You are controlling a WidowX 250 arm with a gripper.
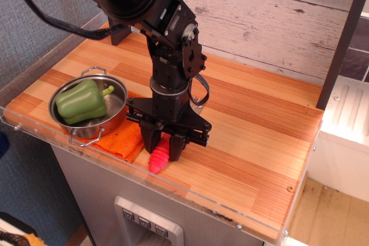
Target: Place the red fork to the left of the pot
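The red fork lies on the wooden counter near its front edge, to the right of the pot. Its ribbed red-pink handle shows; the metal tines show behind the gripper. My gripper points straight down over the fork, and its black fingers are closed against the upper part of the handle. The pot is a shallow steel pot with wire loop handles, at the counter's front left. It is to the left of the gripper.
A green bell pepper lies in the pot. An orange cloth lies under the pot's right side, next to the fork. A clear plastic rim runs along the counter's front edge. A white plank wall stands behind.
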